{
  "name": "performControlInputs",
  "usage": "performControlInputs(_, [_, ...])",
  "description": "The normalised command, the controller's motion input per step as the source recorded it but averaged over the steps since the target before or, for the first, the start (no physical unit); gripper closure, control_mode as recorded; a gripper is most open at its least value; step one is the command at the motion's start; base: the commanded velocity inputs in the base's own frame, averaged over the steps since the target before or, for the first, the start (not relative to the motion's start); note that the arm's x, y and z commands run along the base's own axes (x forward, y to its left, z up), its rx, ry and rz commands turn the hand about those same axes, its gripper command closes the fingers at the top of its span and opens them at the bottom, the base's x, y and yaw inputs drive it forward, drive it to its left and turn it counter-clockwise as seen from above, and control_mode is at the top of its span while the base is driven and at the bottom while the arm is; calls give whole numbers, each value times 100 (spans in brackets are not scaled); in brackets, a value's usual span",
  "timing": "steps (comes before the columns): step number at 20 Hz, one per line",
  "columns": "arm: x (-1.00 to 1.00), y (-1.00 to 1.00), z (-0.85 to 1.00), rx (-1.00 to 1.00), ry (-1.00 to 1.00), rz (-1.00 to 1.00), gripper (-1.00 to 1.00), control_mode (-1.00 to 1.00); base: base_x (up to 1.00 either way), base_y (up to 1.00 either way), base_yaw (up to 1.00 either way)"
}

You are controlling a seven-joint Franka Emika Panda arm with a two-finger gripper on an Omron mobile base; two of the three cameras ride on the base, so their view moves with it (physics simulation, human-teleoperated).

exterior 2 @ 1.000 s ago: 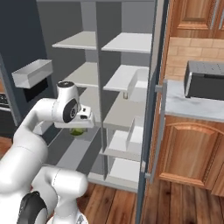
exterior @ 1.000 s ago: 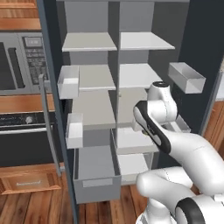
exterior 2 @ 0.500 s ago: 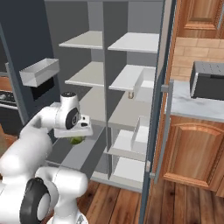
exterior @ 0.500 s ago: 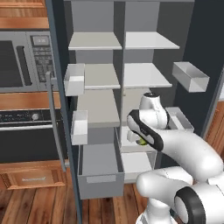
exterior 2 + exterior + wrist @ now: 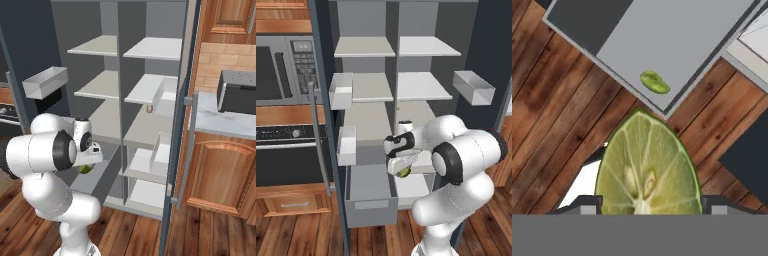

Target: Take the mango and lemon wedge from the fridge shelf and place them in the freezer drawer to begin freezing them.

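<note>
My gripper (image 5: 402,169) is shut on the lemon wedge (image 5: 404,172), a small yellow-green piece held just right of the open freezer drawer (image 5: 370,204). In the hand view the lemon wedge (image 5: 647,170) shows its cut face large between the fingertips, with my gripper (image 5: 649,202) around it. Beyond it, the mango (image 5: 654,82) lies on the grey floor of the freezer drawer (image 5: 677,35), near its front edge. From the right base view the lemon wedge (image 5: 86,169) hangs under the hand in front of the fridge. The white fridge shelf (image 5: 421,86) sits higher up.
Both fridge doors stand open, with translucent door bins (image 5: 341,91) on the left and two (image 5: 474,87) on the right. An oven and microwave (image 5: 276,70) stand to the left. Wooden cabinets and a counter (image 5: 225,120) are at the right. Wood floor (image 5: 557,115) lies below the hand.
The hand has come down and leftward out of the fridge column with the lemon wedge, toward the open drawer. The base views have also shifted.
</note>
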Motion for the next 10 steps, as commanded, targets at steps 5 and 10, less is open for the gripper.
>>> performControlInputs(5, [53,37,-59,0,14,16,100,-100,0,0,0])
performControlInputs(10, [48,1,-65,0,5,15,100,-100,0,0,0])
